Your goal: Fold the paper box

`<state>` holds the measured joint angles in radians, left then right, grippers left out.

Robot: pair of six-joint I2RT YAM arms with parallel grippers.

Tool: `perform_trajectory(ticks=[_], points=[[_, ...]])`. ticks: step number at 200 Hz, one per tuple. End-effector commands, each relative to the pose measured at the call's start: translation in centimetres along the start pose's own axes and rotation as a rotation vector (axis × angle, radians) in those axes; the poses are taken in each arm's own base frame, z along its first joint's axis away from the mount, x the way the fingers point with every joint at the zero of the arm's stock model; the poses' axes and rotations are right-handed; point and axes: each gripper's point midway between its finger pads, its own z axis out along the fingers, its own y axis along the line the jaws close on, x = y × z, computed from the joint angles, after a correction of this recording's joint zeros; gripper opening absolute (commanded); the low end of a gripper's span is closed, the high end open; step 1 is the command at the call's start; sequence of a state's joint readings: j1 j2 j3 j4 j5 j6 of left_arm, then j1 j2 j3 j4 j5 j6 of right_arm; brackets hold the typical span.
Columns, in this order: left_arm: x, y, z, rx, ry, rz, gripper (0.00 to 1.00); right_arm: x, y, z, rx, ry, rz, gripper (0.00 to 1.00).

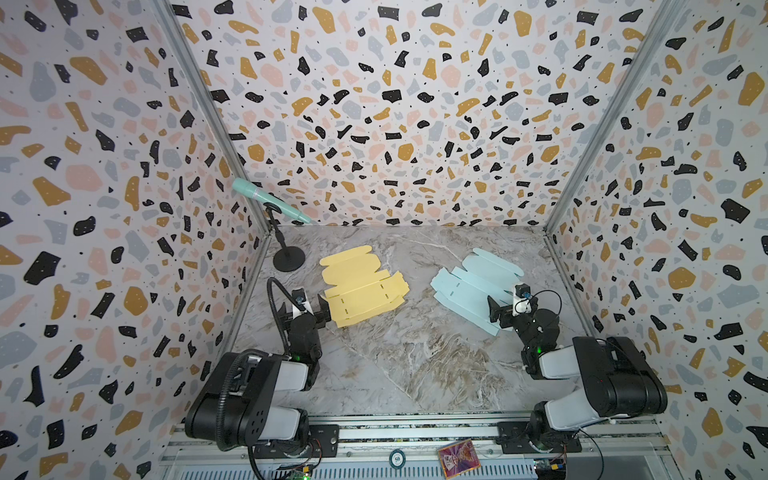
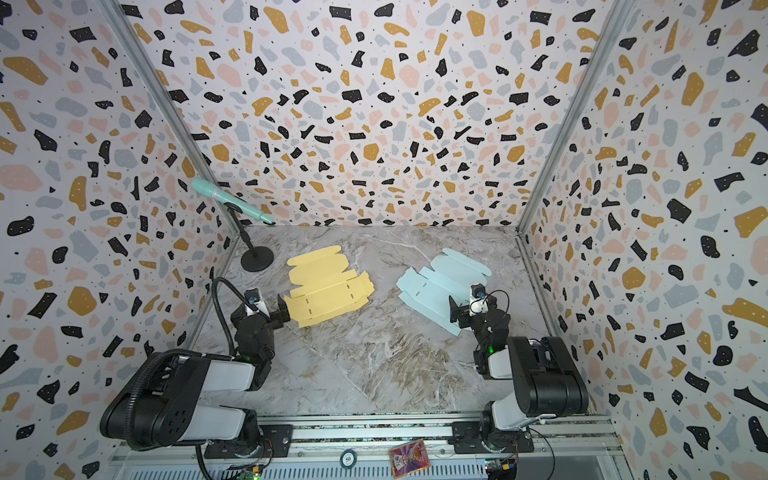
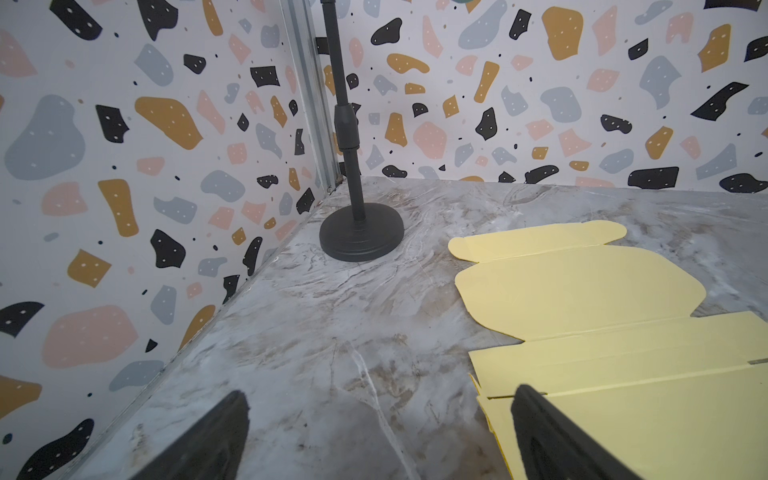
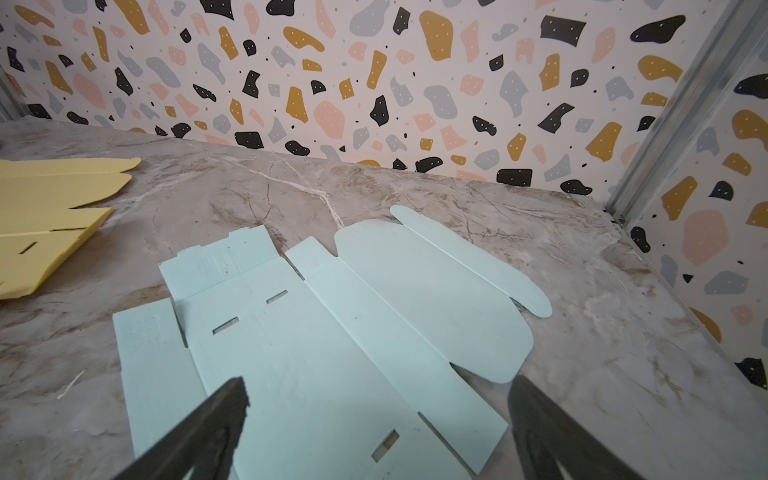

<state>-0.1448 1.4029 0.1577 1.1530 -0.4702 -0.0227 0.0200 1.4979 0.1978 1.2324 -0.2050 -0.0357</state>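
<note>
Two unfolded paper boxes lie flat on the marble table in both top views. The yellow paper box (image 1: 361, 286) (image 2: 328, 286) is on the left and the light blue one (image 1: 469, 280) (image 2: 436, 278) on the right. My left gripper (image 1: 323, 309) (image 3: 381, 395) is open at the yellow sheet's (image 3: 582, 291) near-left edge, one finger (image 3: 552, 436) over the sheet and the other over bare table. My right gripper (image 1: 495, 309) (image 4: 378, 385) hangs open above the blue sheet's (image 4: 332, 332) near-right part. Neither holds anything.
A black microphone stand (image 1: 289, 258) (image 3: 361, 232) with a teal microphone (image 1: 266, 199) stands in the far-left corner, to the left of the yellow sheet's far end. Patterned walls close three sides. A colourful card (image 1: 458, 459) and a round token (image 1: 397, 458) lie on the front rail.
</note>
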Motion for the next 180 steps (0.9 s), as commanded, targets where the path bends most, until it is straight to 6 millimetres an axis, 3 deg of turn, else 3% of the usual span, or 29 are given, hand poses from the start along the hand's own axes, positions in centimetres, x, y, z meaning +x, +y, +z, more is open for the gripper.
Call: perform_trajectory(ticks=[1, 118, 180], points=[[-1.6, 0.2, -0.1, 0.0, -0.06, -0.039, 1.0, -0.8, -0.6, 0.3, 0.03, -0.013, -0.003, 0.99], [-1.6, 0.2, -0.1, 0.0, -0.06, -0.04, 1.0, -1.0, -0.7, 0.2, 0.045, -0.019, -0.003, 0.99], [-3.6, 0.1, -0.7, 0.021, -0.05, -0.038, 1.0, -2.3, -0.8, 0.5, 0.048, -0.002, -0.005, 0.99]])
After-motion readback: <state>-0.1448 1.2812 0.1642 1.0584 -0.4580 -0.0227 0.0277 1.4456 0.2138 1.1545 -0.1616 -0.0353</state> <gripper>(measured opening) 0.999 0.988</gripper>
